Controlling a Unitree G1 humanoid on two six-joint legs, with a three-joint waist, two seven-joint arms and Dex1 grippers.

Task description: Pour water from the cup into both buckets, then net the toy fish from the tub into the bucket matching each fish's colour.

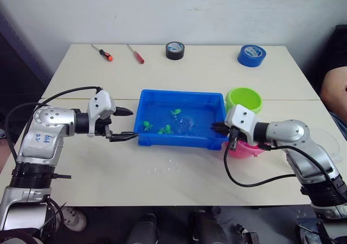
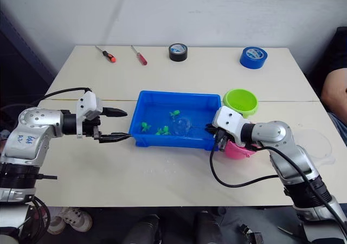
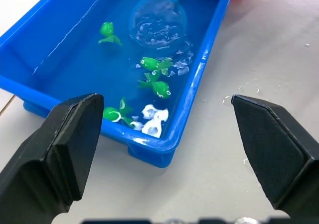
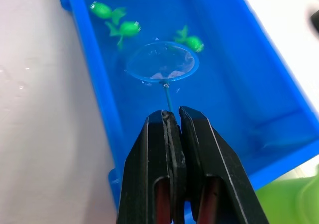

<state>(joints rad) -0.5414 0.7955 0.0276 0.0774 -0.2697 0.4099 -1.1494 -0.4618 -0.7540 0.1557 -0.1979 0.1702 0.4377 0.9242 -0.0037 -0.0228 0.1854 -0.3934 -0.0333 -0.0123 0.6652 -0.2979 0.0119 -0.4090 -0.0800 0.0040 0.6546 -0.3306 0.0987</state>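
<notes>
Blue plastic formed the tub (image 1: 181,141), which sat in the middle of the pale table (image 1: 135,171) and held shallow water. Four green toy fish (image 3: 155,64) lay in it, most of them toward its left and near part. A small round net (image 4: 162,61) with a blue hoop rested in the water near the tub's centre, just right of the fish and touching none that could be made out.

The right gripper (image 4: 173,115) reached over the tub's right end, its two black fingers pressed tight together on the net's thin wire handle. The left gripper (image 1: 123,124) hovered just beside the tub's left wall with its fingers spread wide, holding nothing and touching nothing.

The lime green bucket (image 1: 244,99) stood at the tub's far right corner. The pink bucket (image 1: 245,148) stood nearer, against the tub's right end, largely hidden behind the right wrist. The clear cup (image 2: 314,142) lay toward the table's right edge, well apart from the tub.

Along the far edge of the table lay two screwdrivers (image 1: 102,52), a black tape roll (image 1: 175,50) and a blue tape roll (image 1: 252,55).
</notes>
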